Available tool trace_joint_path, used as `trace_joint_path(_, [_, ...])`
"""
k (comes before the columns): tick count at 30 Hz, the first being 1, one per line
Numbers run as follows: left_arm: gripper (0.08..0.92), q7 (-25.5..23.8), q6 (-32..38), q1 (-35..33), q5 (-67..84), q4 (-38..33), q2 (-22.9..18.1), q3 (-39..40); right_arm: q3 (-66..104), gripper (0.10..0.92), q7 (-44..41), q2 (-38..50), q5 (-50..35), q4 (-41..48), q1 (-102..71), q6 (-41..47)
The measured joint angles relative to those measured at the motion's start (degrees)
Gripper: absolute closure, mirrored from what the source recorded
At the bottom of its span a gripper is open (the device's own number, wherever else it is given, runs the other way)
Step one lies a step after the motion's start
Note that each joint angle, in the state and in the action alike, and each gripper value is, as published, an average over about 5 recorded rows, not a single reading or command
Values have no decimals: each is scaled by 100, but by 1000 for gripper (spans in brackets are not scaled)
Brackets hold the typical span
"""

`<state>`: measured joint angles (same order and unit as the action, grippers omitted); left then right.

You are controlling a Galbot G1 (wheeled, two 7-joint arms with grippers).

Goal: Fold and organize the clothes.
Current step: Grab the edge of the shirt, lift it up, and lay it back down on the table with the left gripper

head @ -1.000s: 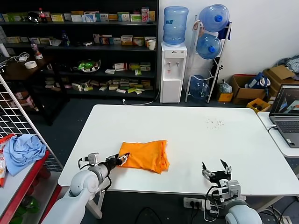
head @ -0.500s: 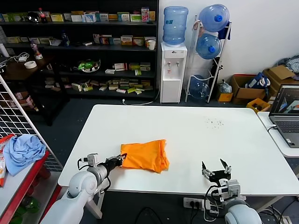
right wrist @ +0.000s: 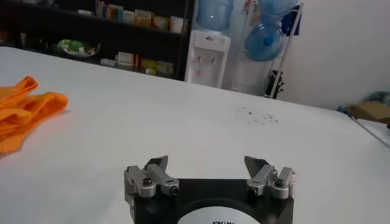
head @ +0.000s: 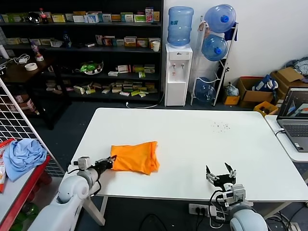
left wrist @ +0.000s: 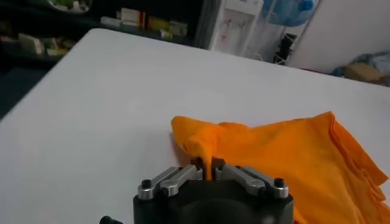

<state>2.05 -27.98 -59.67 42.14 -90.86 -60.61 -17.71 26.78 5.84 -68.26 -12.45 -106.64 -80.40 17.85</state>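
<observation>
Left gripper (left wrist: 208, 168) clamped on T-shirt (head: 133, 158) corner — drag low and steady across table (head: 202, 139). Right gripper (right wrist: 207, 172) idle near the front edge, jaws wide, empty.

Even, bright overhead room light, white worktop (head: 202, 139) evenly lit with faint soft shadows, dark shelves (head: 82, 53) dim behind, wrist views soft, backgrounds out of focus, mild wide-angle bending at edges
</observation>
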Motion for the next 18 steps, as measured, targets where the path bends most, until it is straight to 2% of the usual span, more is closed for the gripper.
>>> trace_joint_path(9, [844, -33, 215, 125, -813, 265, 719, -435, -85, 203, 0, -6, -25, -10, 77, -1])
trace_joint_path(18, [844, -57, 692, 322, -2217, 835, 1362, -633, -90, 203, 0, 30, -88, -65, 92, -9])
